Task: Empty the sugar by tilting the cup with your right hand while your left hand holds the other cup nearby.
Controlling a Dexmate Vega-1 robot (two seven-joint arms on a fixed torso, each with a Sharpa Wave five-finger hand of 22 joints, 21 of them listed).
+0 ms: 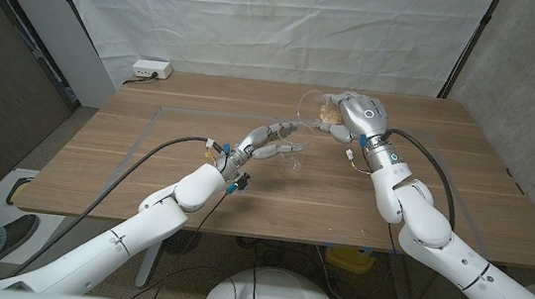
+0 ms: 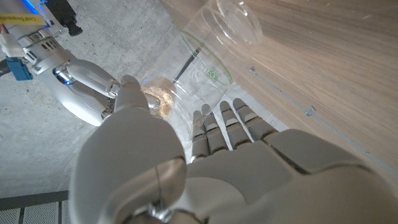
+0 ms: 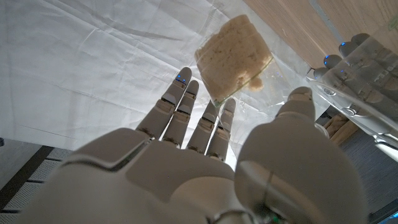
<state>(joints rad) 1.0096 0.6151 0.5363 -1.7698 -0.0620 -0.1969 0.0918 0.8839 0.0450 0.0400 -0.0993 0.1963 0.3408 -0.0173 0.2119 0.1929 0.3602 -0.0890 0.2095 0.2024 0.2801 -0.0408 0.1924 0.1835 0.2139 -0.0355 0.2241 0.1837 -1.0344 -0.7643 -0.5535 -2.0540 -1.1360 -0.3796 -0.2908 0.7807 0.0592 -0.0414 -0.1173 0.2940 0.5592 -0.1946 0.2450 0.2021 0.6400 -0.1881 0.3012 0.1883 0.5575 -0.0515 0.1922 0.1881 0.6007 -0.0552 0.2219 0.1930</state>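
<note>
My right hand (image 1: 363, 115) grips the tilted sugar cup (image 1: 323, 112) above the surface (image 1: 146, 172); at its 8 o'clock, my left hand (image 1: 270, 140) clasps the empty cup (image 1: 293, 150)

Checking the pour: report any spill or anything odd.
No spill shows on the table. The sugar sits as one clump in the tilted cup held by the right hand, not flowing.

Bright even overhead light, soft faint shadows on the table (image 1: 146, 172), wrist views close, slightly soft-focused foregrounds
</note>
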